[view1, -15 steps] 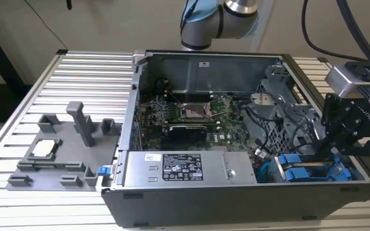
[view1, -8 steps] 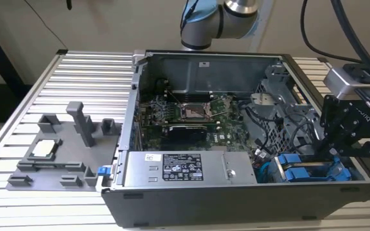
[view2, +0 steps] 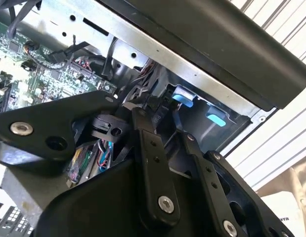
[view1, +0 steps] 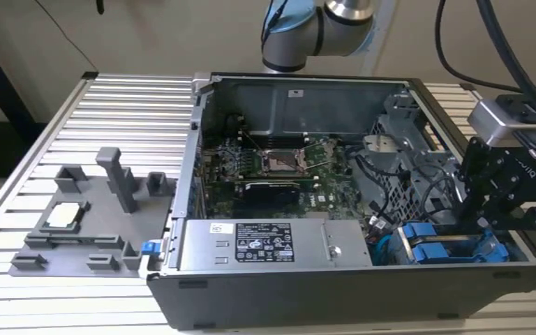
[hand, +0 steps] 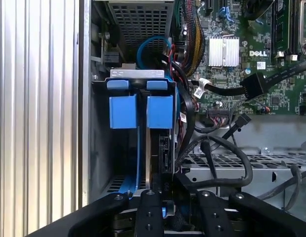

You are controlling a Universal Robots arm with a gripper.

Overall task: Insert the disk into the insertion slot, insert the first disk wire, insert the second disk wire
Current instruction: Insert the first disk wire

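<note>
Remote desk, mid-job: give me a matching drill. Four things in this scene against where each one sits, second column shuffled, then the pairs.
Things
1. power-supply box
2. grey fixture tray
3. blue carrier ends
4. processor socket

Places
A. middle of the green board
B. on the slatted table, at the exterior view's left of the case
C. side by side in the drive cage
D. inside the case, along the wall nearest the exterior camera, white label up

Pairs: 1-D, 2-B, 3-C, 4-A
</note>
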